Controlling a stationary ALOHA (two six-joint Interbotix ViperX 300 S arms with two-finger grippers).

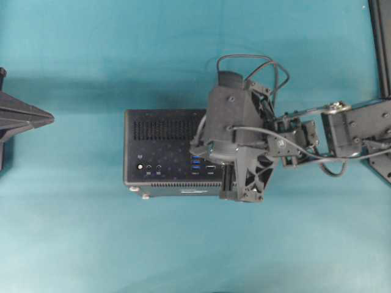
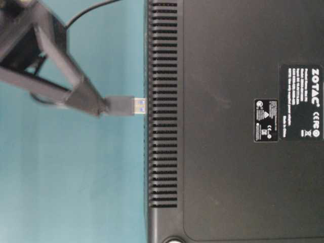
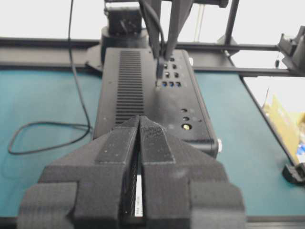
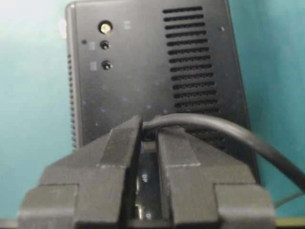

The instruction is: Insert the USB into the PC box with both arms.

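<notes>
While my right gripper (image 4: 147, 133) hung over the black rectangular PC box with vent slots (image 1: 162, 131), its pointed black plastic fingers (image 2: 81, 91) were pinched on the small black plug of the thin dark grey USB cable (image 2: 121, 105). From table level, the plug's blue-lined metal tip touched the box's ported face, just at the edge of the slotted side. Seen from overhead, that spot lay beside the small blue sockets (image 1: 195, 163), toward the right half of the box, and my arm hid the contact itself. Behind the plug, the cable arched away over my wrist. My left gripper (image 3: 139, 143) waited well apart at the far left, fingers pressed together on nothing.
</notes>
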